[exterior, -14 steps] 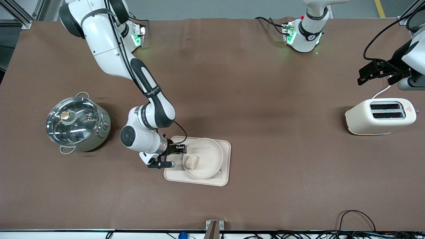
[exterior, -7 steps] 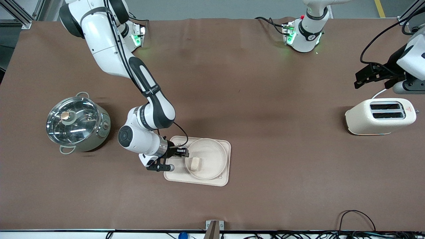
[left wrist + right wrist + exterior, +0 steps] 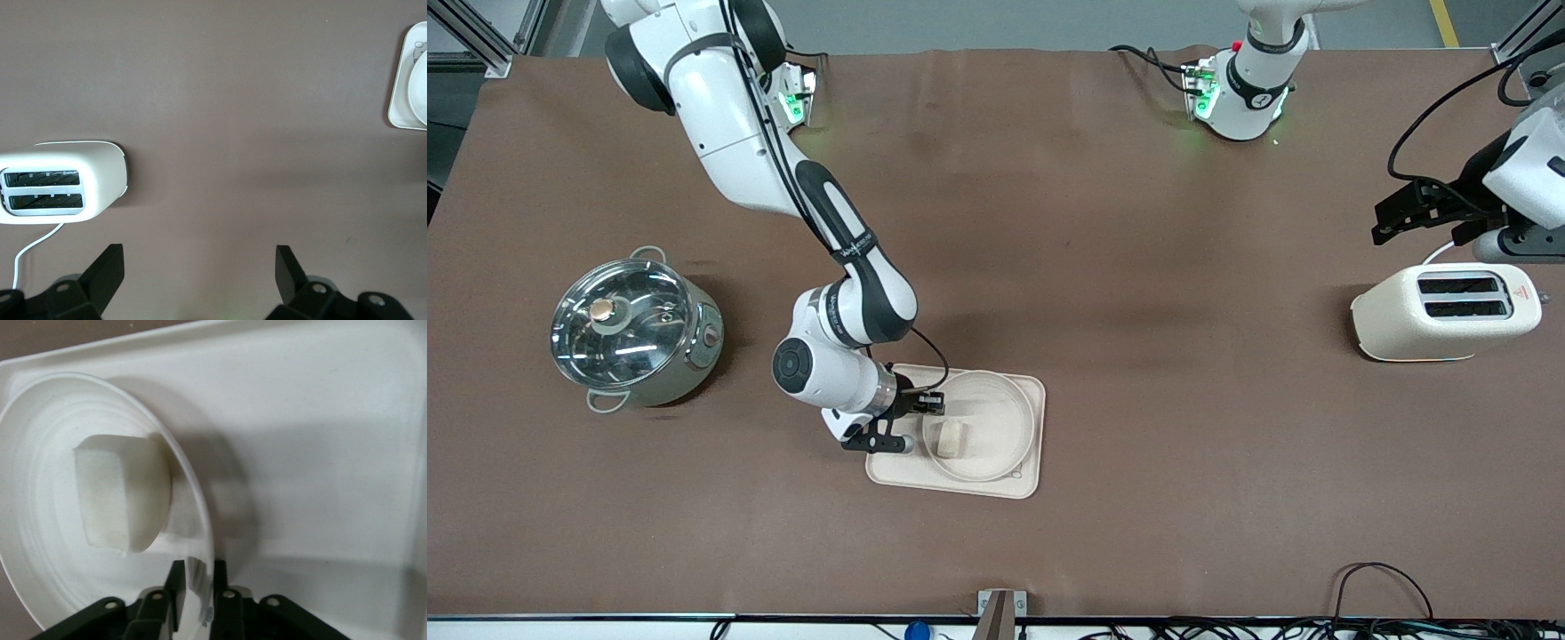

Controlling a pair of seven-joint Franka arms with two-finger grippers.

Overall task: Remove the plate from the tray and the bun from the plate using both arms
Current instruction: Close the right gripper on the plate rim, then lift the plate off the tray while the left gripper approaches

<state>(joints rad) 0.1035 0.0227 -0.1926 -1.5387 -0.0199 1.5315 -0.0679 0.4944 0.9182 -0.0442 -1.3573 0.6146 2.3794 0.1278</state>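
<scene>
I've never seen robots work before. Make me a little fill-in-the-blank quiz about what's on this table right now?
1. The bun lies in the round ____.
2. The plate rests on the rabbit-print ____.
3. The right gripper is shut on the plate's ____.
4. The left gripper is open, above the table beside the ____.

Missing words: plate; tray; rim; toaster

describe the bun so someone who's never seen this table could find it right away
Look for the cream tray nearest the front camera, between the pot and the toaster. A round plate sits on it, its rim pinched by the right tool. The bun is the small pale lump in the plate, rounded with one flat cut side, the only food there.
</scene>
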